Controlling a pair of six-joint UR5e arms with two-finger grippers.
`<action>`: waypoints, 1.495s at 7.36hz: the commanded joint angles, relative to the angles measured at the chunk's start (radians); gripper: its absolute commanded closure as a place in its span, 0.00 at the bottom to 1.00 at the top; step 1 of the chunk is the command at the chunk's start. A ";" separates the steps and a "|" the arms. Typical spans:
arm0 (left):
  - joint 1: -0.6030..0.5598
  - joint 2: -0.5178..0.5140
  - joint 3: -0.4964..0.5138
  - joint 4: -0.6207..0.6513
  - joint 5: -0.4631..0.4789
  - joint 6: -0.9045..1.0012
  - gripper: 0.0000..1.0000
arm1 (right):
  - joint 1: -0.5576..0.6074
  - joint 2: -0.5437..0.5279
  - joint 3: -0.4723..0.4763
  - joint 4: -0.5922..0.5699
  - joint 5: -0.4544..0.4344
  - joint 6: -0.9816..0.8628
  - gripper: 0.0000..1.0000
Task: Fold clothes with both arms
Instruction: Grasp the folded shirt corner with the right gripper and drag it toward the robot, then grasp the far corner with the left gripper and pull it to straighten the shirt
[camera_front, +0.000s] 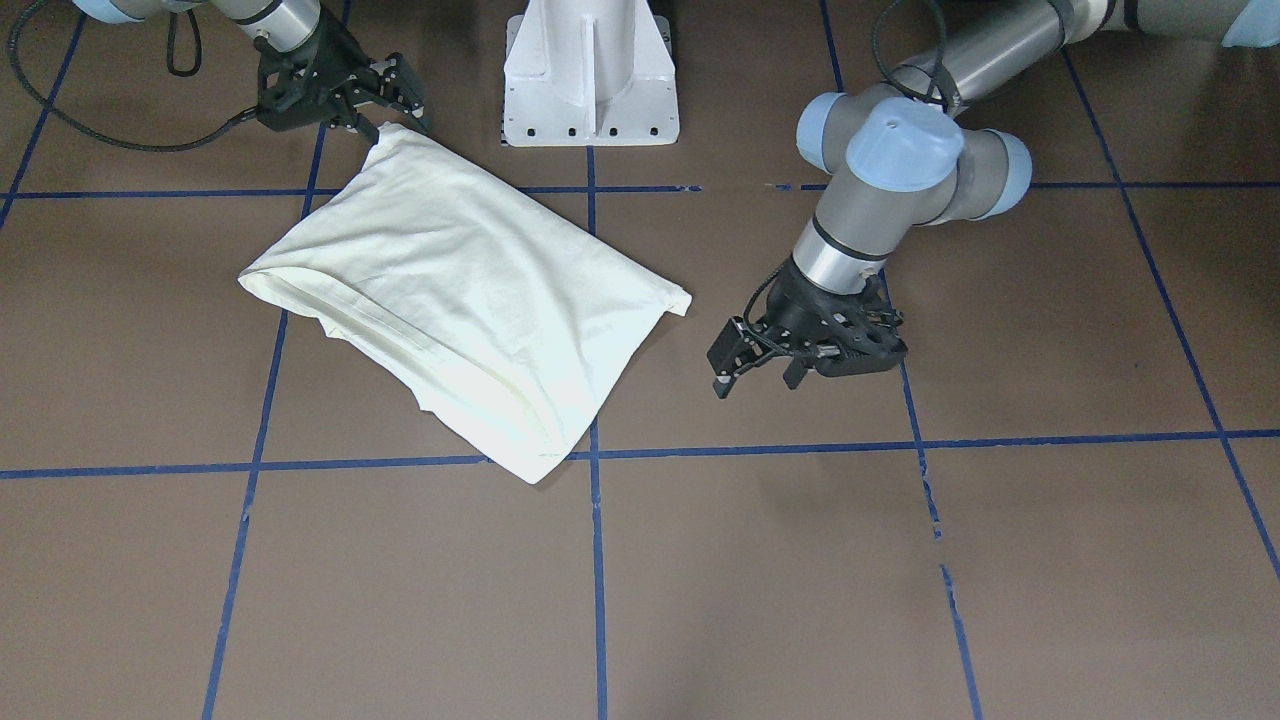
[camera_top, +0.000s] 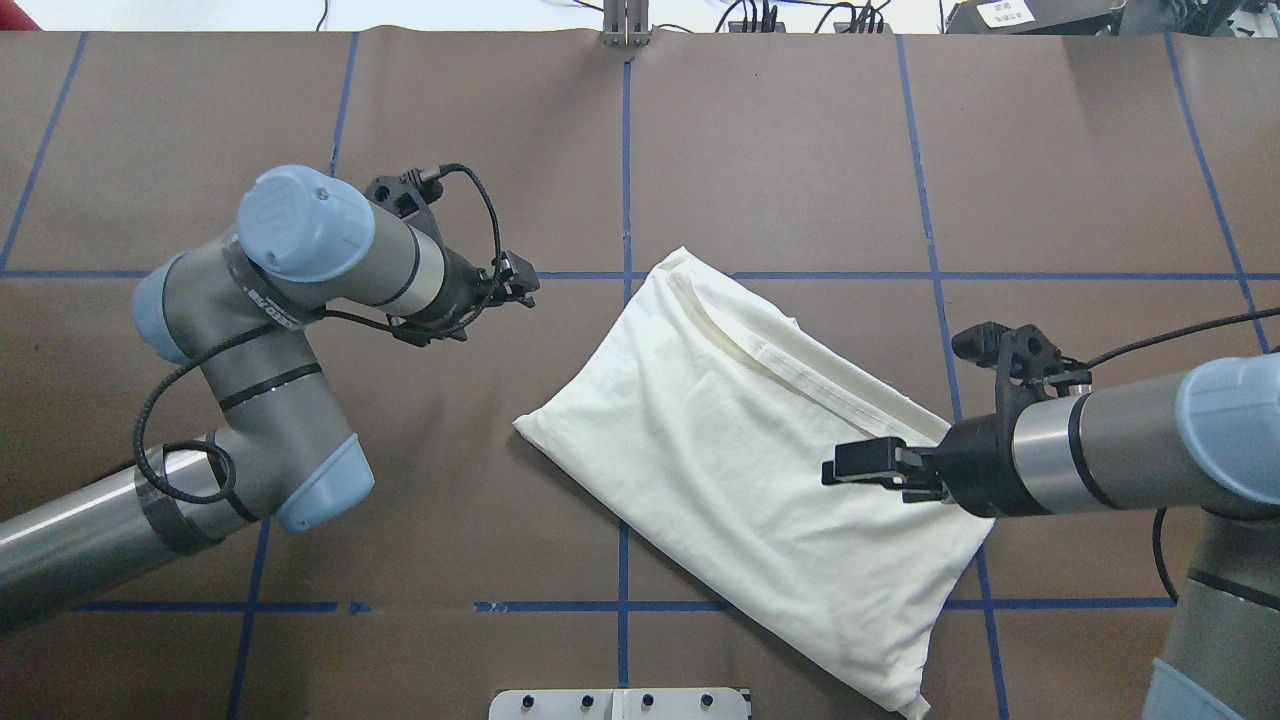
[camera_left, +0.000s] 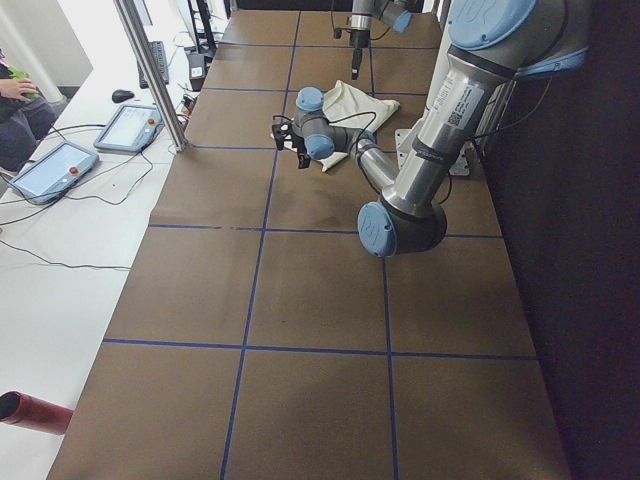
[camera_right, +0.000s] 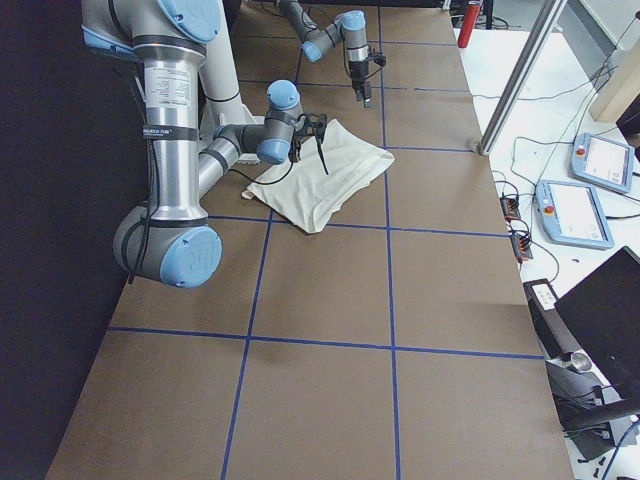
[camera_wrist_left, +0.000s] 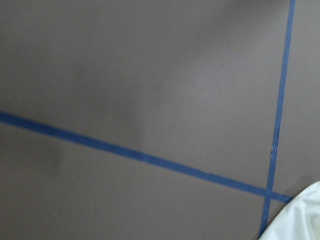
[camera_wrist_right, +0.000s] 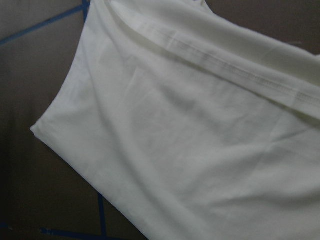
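The folded cream T-shirt lies plain side up on the tabletop, centre-right in the overhead view. Its long axis slants from upper left to lower right. The right gripper hangs over the shirt's right half, so it is the nearer one. It is almost fully open, and it seems to hold nothing. The left gripper, spread and empty, sits just off the shirt's left corner. A white pedestal stands at bottom centre, and nothing blocks either reach.
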 joint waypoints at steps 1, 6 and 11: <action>0.109 0.031 -0.028 0.026 0.044 -0.122 0.23 | 0.085 0.045 -0.011 0.000 -0.003 -0.001 0.00; 0.159 0.006 -0.020 0.022 0.049 -0.185 1.00 | 0.097 0.053 -0.037 0.000 -0.012 -0.007 0.00; 0.037 0.009 -0.017 0.029 0.046 -0.075 1.00 | 0.108 0.053 -0.052 0.003 -0.015 -0.012 0.00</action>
